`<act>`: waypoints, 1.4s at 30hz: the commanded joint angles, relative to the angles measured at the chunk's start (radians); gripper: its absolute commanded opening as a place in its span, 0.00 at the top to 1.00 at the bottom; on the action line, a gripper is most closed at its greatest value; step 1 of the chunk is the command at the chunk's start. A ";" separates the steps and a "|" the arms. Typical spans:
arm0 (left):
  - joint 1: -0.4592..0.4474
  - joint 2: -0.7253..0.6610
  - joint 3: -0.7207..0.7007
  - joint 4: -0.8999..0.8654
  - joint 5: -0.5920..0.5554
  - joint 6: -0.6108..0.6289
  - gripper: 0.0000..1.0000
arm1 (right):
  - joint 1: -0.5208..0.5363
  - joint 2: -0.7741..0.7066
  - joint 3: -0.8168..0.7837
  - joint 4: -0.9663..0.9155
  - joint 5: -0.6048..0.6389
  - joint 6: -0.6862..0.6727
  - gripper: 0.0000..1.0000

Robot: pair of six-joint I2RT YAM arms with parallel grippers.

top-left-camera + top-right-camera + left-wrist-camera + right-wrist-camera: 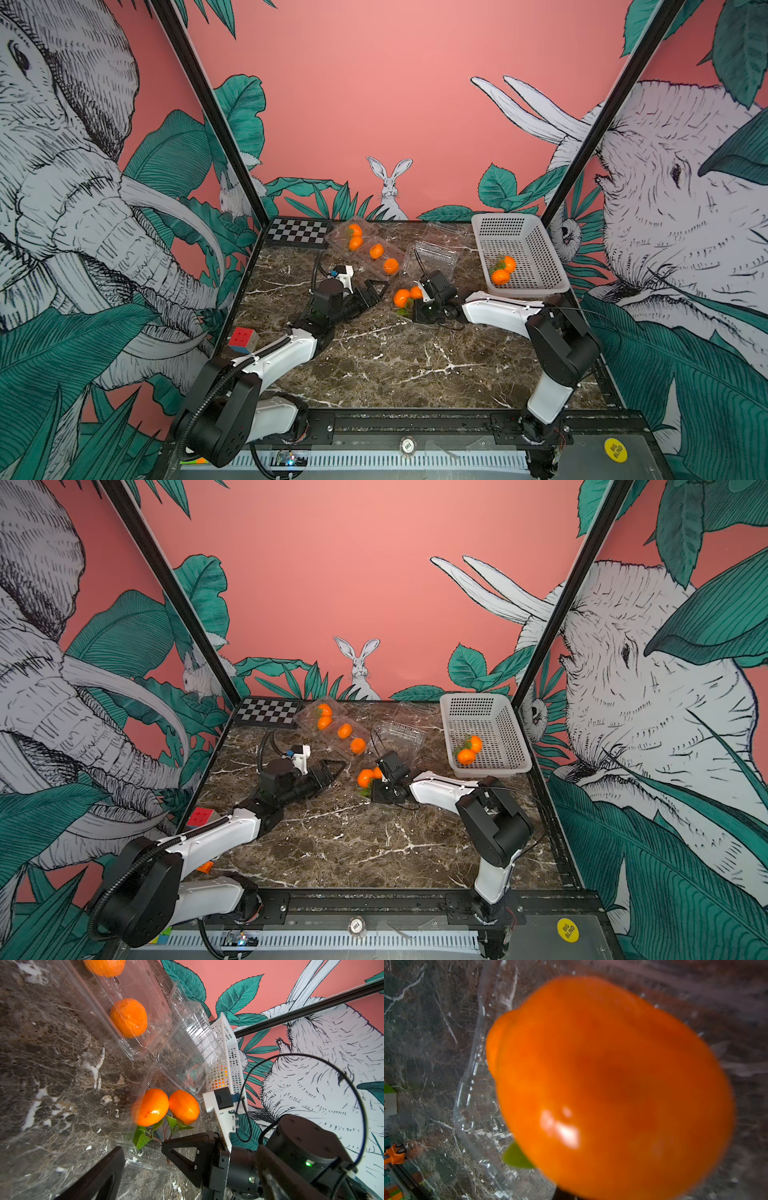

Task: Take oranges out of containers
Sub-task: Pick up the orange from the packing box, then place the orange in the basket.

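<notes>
In both top views an open clear container [409, 318] at the table's middle holds two leafy oranges [401, 297] [365, 777]. My right gripper [412, 311] reaches into it from the right, shut on the green stem under an orange [184, 1106]; its tip [164, 1145] sits on the stems. That orange [612, 1084] fills the right wrist view, blurred. My left gripper [376, 290] hovers open above the table just left of this container, empty. Two closed containers [384, 257] [351, 237] behind hold two oranges each. An empty container [434, 257] stands open.
A white perforated basket [519, 249] at the back right holds two oranges [503, 270]. A checkerboard [297, 232] lies at the back left and a colour cube [243, 338] at the left edge. Black frame posts rise at both back corners.
</notes>
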 commanded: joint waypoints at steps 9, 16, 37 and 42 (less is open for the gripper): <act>-0.083 -0.072 0.132 -0.204 -0.067 0.142 0.01 | -0.035 -0.149 0.056 -0.115 0.065 -0.067 0.97; -0.128 -0.020 0.233 -0.207 -0.077 0.155 0.01 | -0.144 -0.297 0.052 -0.150 0.053 -0.101 0.98; -0.386 0.439 0.695 -0.207 -0.095 0.186 0.01 | -0.786 -0.366 0.035 -0.111 0.022 -0.177 0.99; -0.408 0.536 0.782 -0.222 -0.075 0.177 0.01 | -0.853 -0.247 0.075 -0.086 0.030 -0.184 0.99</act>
